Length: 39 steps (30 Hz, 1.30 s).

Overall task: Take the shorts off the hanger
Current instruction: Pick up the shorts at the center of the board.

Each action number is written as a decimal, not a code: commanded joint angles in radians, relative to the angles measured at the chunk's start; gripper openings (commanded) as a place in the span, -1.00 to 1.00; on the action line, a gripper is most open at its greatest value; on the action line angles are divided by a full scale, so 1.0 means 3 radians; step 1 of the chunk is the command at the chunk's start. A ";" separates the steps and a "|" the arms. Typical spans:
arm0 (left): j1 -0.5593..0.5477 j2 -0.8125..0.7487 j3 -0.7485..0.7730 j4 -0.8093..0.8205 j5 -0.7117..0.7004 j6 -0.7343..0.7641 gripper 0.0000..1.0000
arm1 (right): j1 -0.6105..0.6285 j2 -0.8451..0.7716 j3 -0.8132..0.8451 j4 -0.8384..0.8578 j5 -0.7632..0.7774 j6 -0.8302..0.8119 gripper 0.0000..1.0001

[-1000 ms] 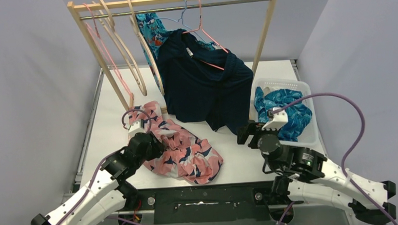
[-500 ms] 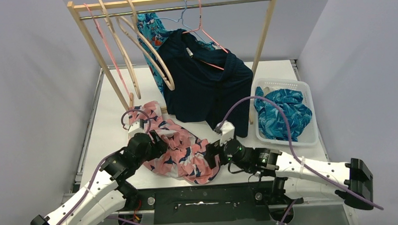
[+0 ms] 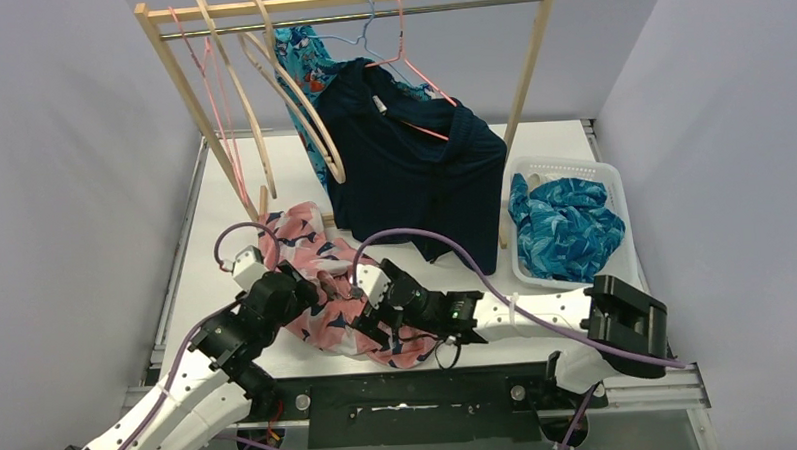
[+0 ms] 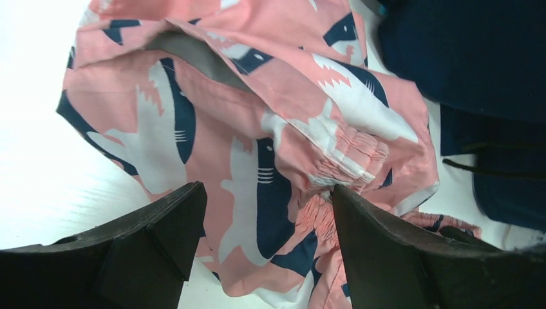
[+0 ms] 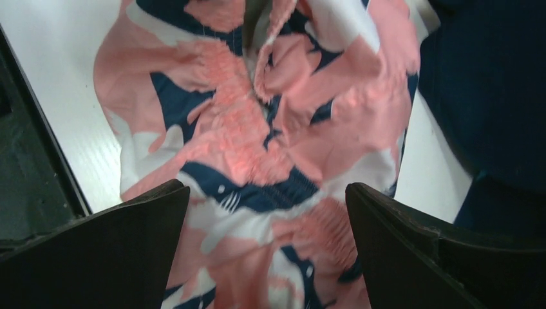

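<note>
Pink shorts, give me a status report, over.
Left gripper open, right gripper open, both over the pink shorts. Pink shorts off the hanger, crumpled. Navy shorts hanging close behind, not between either gripper's fingers.

Setting: robotics lab test cell, not home or shop. Evidence: left arm (image 3: pixel 180 393) and right arm (image 3: pixel 528 311) bolted to black base rail (image 3: pixel 410 395) at near edge of white table (image 3: pixel 562 139); purple cables (image 3: pixel 445 245) looping free in air; plain grey partition walls (image 3: pixel 73 196) boxing in table; wooden garment rack (image 3: pixel 529 70) and white plastic basket (image 3: pixel 563 165) standing directly on tabletop. Rear corners partly hidden behind rack; enclosure probably continuous.
</note>
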 commanded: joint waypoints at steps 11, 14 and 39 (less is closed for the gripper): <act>0.0021 -0.0231 0.0148 -0.0081 -0.0372 -0.0122 0.43 | -0.0370 0.0892 0.0333 0.0648 -0.1304 -0.0425 0.95; 0.0019 -0.0263 0.0123 -0.0045 -0.0369 -0.0117 0.43 | -0.0378 0.1123 0.0242 0.0713 -0.0958 -0.0321 0.95; 0.0004 -0.0359 0.0059 0.0205 -0.0095 0.0148 0.43 | 0.0482 -0.2095 -0.0891 -0.0009 0.1908 0.0861 -1.00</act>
